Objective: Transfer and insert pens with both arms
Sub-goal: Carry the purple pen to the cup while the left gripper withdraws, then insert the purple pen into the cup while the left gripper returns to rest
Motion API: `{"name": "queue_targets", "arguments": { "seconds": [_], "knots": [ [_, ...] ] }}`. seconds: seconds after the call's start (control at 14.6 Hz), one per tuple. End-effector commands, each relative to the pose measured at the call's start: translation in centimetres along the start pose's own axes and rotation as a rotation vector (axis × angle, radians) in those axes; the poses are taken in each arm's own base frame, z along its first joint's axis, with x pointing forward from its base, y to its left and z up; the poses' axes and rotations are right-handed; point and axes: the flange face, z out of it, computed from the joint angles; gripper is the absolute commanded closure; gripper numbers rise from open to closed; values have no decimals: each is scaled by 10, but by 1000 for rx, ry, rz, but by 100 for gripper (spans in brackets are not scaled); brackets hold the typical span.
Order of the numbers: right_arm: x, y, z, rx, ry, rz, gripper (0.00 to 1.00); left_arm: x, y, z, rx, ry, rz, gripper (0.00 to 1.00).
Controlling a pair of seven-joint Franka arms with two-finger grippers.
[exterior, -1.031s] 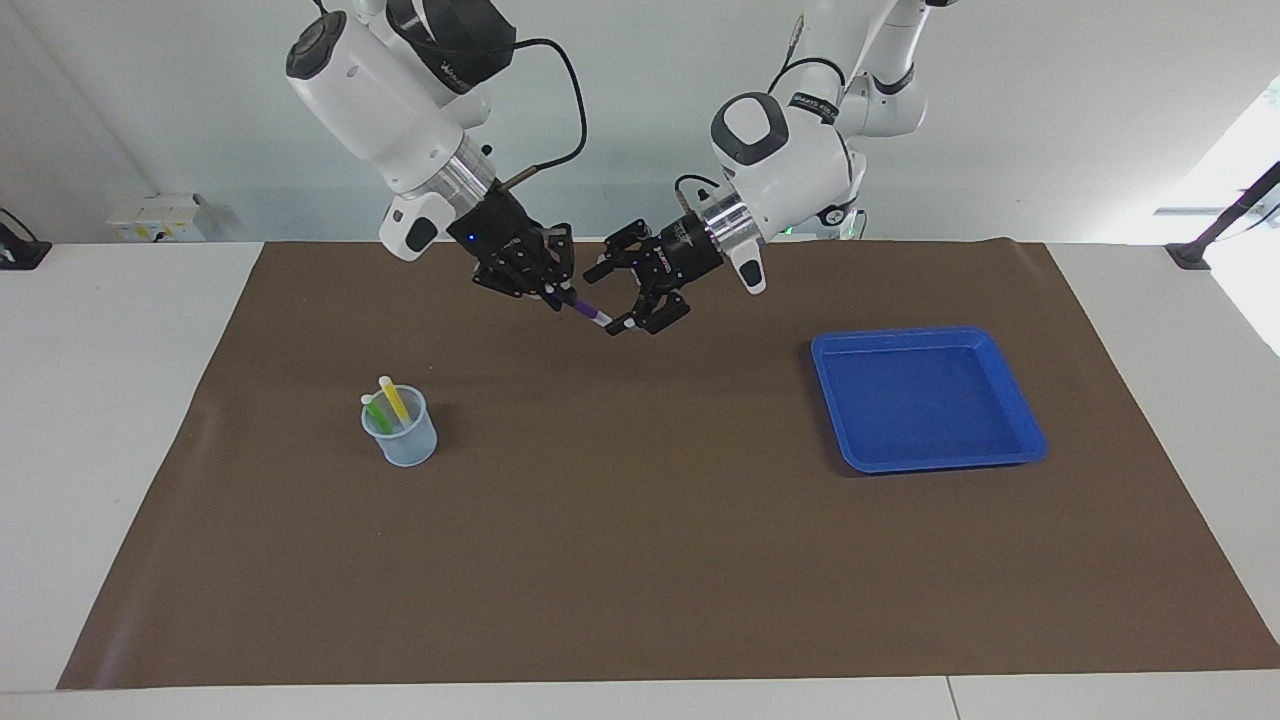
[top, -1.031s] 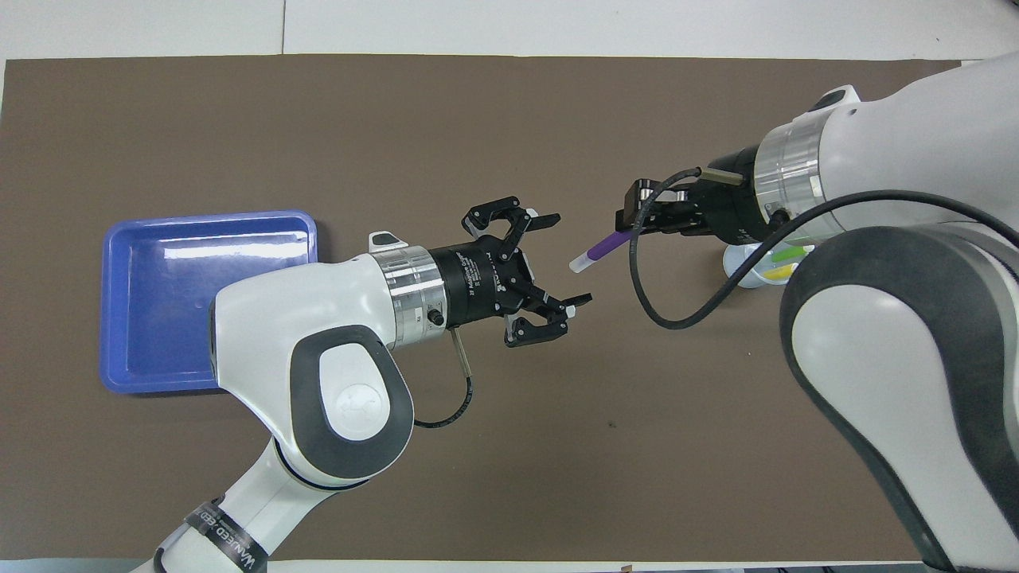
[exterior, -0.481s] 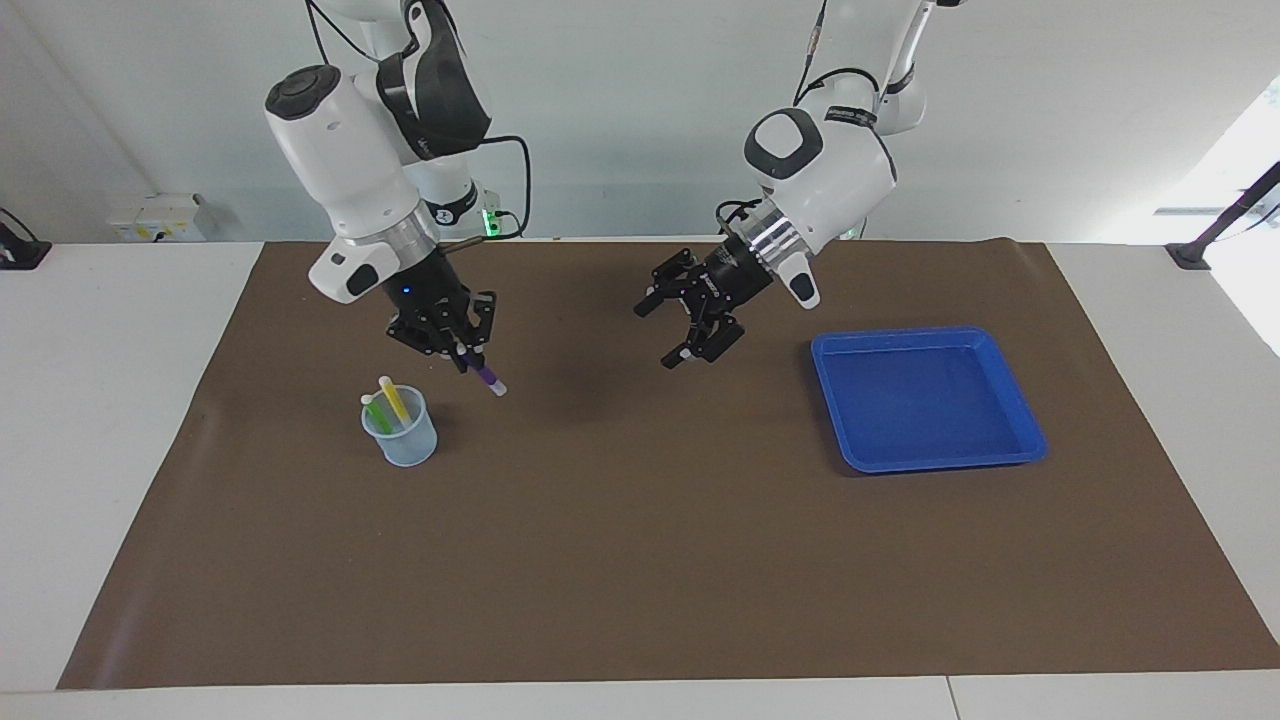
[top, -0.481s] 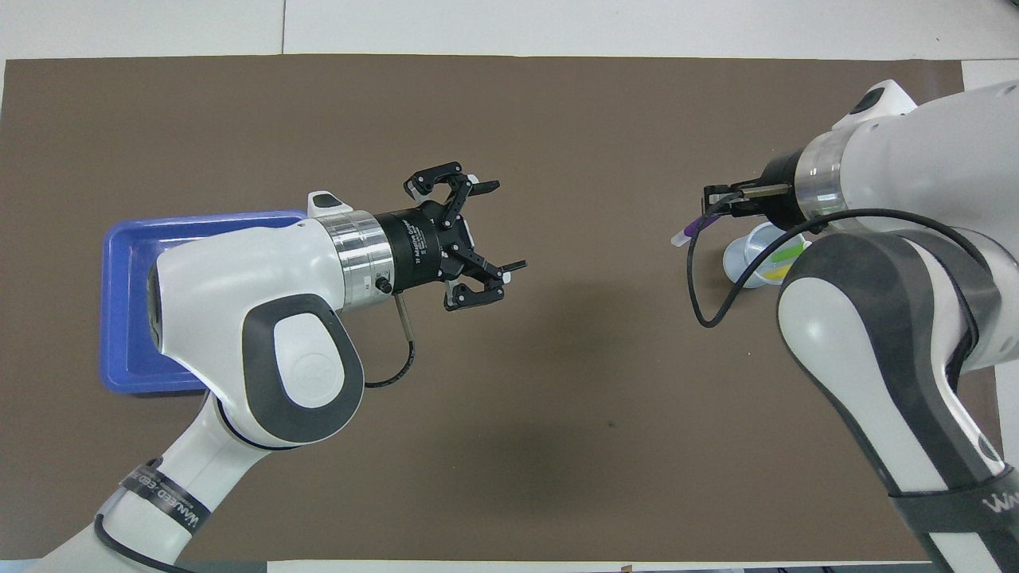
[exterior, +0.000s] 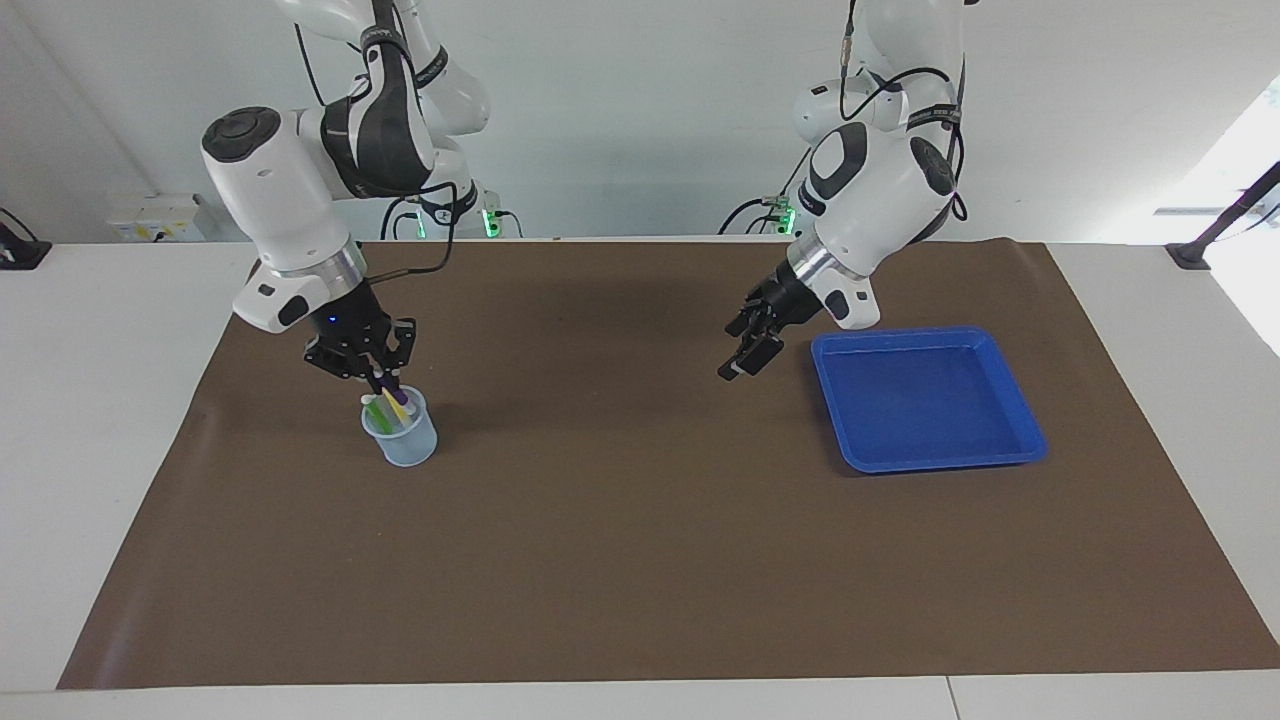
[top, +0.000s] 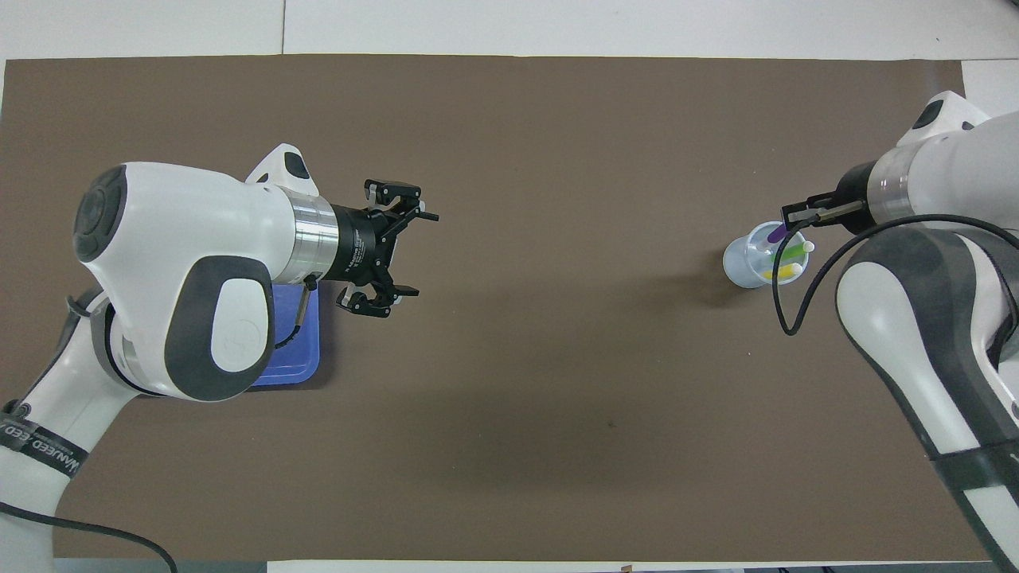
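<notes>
My right gripper (exterior: 378,376) is shut on the purple pen (top: 771,235) and hangs right over the pale blue cup (exterior: 405,445). The pen tilts downward and its lower end is inside the cup's mouth. The yellow pen (top: 783,274) and the green pen (top: 793,253) lean in the same cup (top: 742,267). My left gripper (exterior: 742,362) is open and holds nothing. It hangs over the brown mat beside the blue tray (exterior: 925,400), and the overhead view shows the left gripper (top: 418,253) with its fingers spread.
The blue tray holds nothing, and in the overhead view the left arm covers most of the tray (top: 290,354). A brown mat (exterior: 640,560) covers the table, with white tabletop around it.
The right gripper has carried the purple pen from the middle of the table to the cup and lowered it in. The open left gripper has drawn back toward the blue tray.
</notes>
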Motion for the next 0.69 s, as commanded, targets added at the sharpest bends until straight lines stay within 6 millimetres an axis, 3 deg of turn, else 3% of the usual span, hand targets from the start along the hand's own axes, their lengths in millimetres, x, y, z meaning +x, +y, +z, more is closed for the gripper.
{"name": "queue_targets", "arguments": {
  "seconds": [0.0,0.21,0.62],
  "knots": [
    [-21,3,11,-34,23,-28,100,21,-6,-30,132,36,252,0],
    [-25,2,28,-43,60,-46,100,53,-7,-58,314,104,533,0],
    [-35,4,65,-57,118,-65,100,59,-10,-135,671,213,988,0]
  ]
}}
